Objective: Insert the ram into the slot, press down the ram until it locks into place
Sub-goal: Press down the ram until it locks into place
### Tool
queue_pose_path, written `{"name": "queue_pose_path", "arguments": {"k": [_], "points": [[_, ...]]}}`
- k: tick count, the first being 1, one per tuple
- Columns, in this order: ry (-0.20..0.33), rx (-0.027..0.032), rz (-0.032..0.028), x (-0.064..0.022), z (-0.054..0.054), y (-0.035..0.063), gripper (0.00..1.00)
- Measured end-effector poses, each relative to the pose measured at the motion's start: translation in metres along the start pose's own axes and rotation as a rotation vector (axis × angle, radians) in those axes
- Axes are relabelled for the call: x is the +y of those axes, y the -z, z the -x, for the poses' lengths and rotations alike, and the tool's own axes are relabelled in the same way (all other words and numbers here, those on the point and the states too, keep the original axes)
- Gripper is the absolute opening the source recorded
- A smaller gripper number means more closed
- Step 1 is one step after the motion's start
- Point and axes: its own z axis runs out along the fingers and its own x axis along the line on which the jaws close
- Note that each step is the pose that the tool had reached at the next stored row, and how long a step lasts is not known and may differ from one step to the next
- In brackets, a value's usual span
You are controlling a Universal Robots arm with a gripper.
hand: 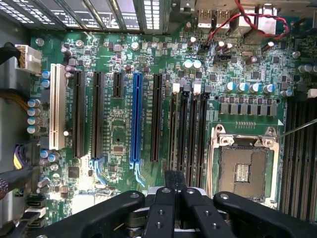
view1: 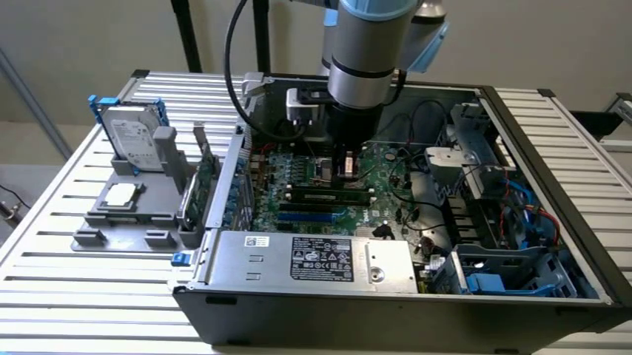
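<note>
My gripper (view1: 345, 171) hangs inside the open computer case over the green motherboard (view1: 296, 166). In the wrist view its two black fingers (hand: 163, 203) are shut side by side with nothing showing between them, and the gripper (hand: 175, 186) is lined up with the end of a row of long black memory slots (hand: 174, 131). It sits well above the board. In the exterior view a thin green stick with dark chips, the ram (view1: 326, 194), seems to stand on edge in one of these slots (view1: 321, 201). From the wrist I cannot tell the ram from the sockets.
A blue slot (hand: 136, 116) and black card slots lie beside the memory slots, with the CPU socket (hand: 242, 168) on the other side. The case holds a power supply (view1: 306, 259), drive cage (view1: 493, 222) and cables. Outside, a grey fixture (view1: 109, 218) carries a hard drive (view1: 133, 137).
</note>
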Motion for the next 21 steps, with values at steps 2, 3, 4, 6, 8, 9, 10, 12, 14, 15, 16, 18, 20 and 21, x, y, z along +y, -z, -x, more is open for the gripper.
{"name": "queue_pose_path", "arguments": {"k": [2, 3, 4, 6, 8, 9, 10, 12, 14, 15, 16, 18, 20, 21], "points": [[0.000, 0.0001, 0.0001, 0.0002, 0.000, -0.0036, 0.11], [0.000, 0.0000, 0.0000, 0.0003, 0.000, -0.0055, 0.11], [0.000, 0.0000, 0.0000, 0.0004, 0.000, -0.0073, 0.11], [0.000, 0.0003, 0.0001, 0.0005, 0.000, -0.0109, 0.11], [0.000, 0.0012, 0.0002, 0.0007, 0.000, -0.0141, 0.11], [0.000, 0.0013, 0.0006, 0.0009, 0.000, -0.0156, 0.11], [0.000, 0.0009, 0.0003, 0.0010, 0.000, -0.0164, 0.11], [0.000, 0.0002, 0.0001, 0.0011, 0.000, -0.0162, 0.11], [0.000, -0.0005, 0.0000, 0.0014, 0.000, -0.0082, 0.11], [0.000, 0.0000, 0.0001, 0.0016, 0.000, -0.0035, 0.11], [0.000, 0.0001, 0.0003, 0.0017, 0.000, 0.0010, 0.11], [0.000, 0.0000, 0.0012, 0.0018, 0.000, 0.0103, 0.11], [0.000, 0.0000, 0.0024, 0.0020, 0.000, 0.0178, 0.11], [0.000, 0.0001, 0.0023, 0.0020, 0.000, 0.0178, 0.11]]}}
